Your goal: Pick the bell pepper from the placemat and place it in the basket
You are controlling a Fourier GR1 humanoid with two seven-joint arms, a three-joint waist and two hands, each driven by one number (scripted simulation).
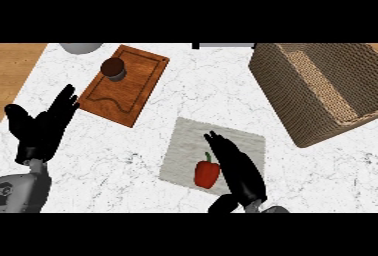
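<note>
1. Lying on the grey placemat [184, 150], stem upward in the view: red bell pepper [207, 173], at the mat's lower middle.
2. Just beside the pepper, fingers straight and apart: right robot hand [238, 170], possibly touching it.
3. Resting open at the left edge: left robot hand [40, 127].
4. Holding nothing visible, though the interior is partly hidden: woven basket [295, 95], upper right on the marble bench [148, 150].
5. Carrying a brown-capped shaker [114, 68]: wooden cutting board [125, 95].
</note>
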